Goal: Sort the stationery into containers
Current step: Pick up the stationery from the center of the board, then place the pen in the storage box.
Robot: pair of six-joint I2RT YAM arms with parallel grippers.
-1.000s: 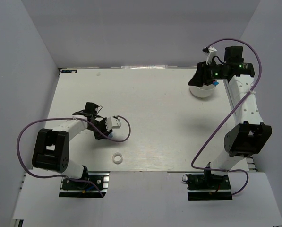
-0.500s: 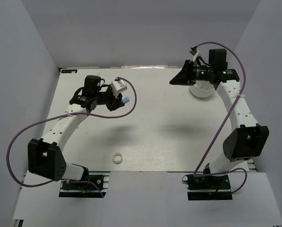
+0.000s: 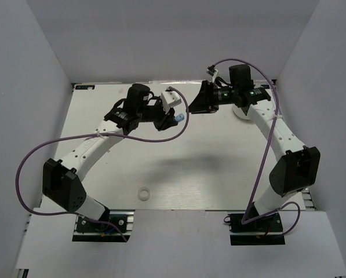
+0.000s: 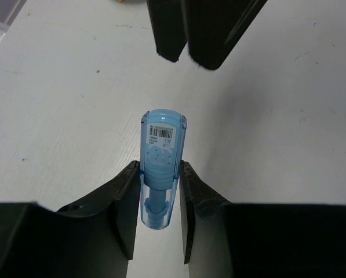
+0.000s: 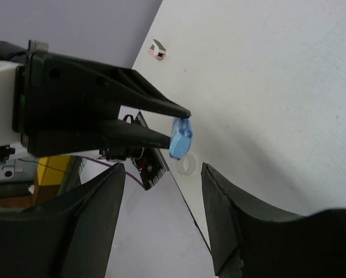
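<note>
Left wrist, left gripper (image 4: 160, 176) clasping light-blue tube (image 4: 163, 145)

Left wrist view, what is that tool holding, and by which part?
The left tool holds the light-blue tube by the end nearest the wrist; the barcoded end sticks out.

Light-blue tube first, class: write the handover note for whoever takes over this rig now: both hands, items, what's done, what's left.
Left hand: shut on the short light-blue plastic tube, held above the table.
Right hand: open, empty, facing the tube.
Round white dish: far right, mostly hidden by the right arm; contents unseen.
Small white tape ring: on the table near the front edge.
Done: cannot tell. Left: tube and ring into the dish.
</note>
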